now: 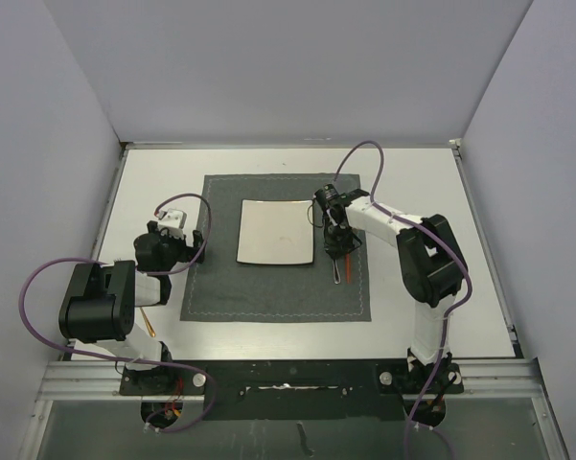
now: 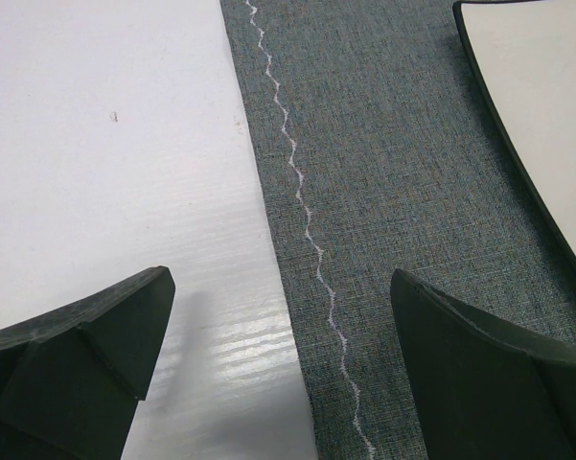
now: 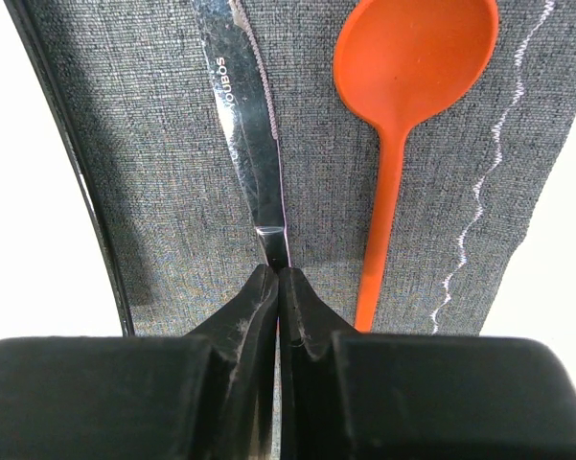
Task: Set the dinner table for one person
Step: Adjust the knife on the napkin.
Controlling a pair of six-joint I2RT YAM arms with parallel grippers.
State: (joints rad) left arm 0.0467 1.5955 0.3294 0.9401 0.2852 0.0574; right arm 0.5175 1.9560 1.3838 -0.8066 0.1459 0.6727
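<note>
While the right gripper stands with its fingers drawn fully together over the knife, the dinner table fills the overhead view as a broad white top running from the arms' bases at 6 o'clock to the back wall at 12 o'clock. A dark grey placemat lies at its centre, carrying a white square plate. The knife lies flat on the cloth at 3 o'clock of the plate, and an orange spoon lies just beside the knife, again at 3 o'clock. The knife's neck vanishes where the right fingertips meet; whether they pinch the handle or merely rest above it is hard to tell. At 9 o'clock of the plate, the left gripper hangs with its jaws wide apart over the placemat's stitched edge, holding nothing.
</note>
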